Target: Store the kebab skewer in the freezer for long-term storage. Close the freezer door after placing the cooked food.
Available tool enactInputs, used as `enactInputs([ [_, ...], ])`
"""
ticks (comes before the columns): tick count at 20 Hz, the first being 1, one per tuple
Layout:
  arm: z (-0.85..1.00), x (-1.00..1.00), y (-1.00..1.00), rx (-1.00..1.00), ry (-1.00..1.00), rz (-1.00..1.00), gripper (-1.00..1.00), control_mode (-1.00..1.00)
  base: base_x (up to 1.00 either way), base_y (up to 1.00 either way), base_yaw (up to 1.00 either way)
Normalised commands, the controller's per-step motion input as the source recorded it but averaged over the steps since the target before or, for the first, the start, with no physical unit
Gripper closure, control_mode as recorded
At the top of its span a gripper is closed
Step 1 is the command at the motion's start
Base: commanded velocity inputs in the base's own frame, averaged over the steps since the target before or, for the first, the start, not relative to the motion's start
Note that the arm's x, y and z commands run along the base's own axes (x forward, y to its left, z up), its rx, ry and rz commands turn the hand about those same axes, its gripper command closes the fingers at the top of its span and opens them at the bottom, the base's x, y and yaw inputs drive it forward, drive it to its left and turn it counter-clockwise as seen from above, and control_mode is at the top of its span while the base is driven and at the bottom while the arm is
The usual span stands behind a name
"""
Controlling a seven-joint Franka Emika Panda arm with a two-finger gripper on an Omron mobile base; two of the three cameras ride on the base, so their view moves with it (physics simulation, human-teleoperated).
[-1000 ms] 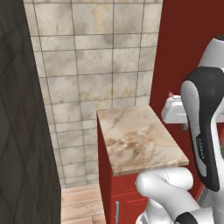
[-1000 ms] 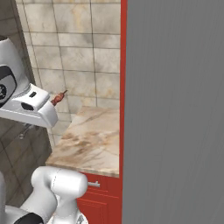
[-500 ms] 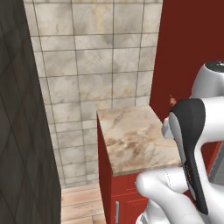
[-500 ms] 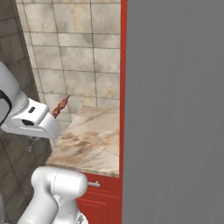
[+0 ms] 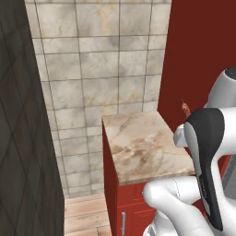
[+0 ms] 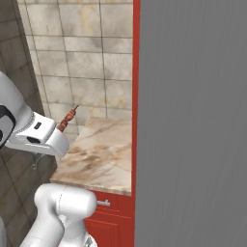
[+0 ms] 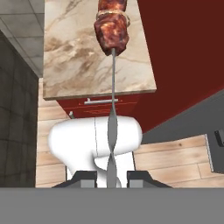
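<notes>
Holding the skewer by its bare metal end, the gripper is closed tight on it, so the stick runs straight out from the jaws with the meat at its far tip, raised above the counter.

Skewer: above counter, clamped in gripper.
Counter: before tiled wall, atop cabinet.
Fridge: right of counter.
</notes>
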Motion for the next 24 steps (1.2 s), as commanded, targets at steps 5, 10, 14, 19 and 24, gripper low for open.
enactInputs([
  [5,0.0,0.0,0.0,0.0,0.0,0.0,1.0,-1.0,0.0,0.0,0.0],
  [10,0.0,0.0,0.0,0.0,0.0,0.0,1.0,-1.0,0.0,0.0,0.0],
  [14,0.0,-0.01,0.0,0.0,0.0,0.0,1.0,1.0,-0.21,0.0,0.0],
  [19,0.0,0.0,0.0,0.0,0.0,0.0,1.0,1.0,-0.51,0.0,0.0],
  [24,0.0,0.0,0.0,0.0,0.0,0.0,1.0,1.0,-0.64,0.0,-0.01],
])
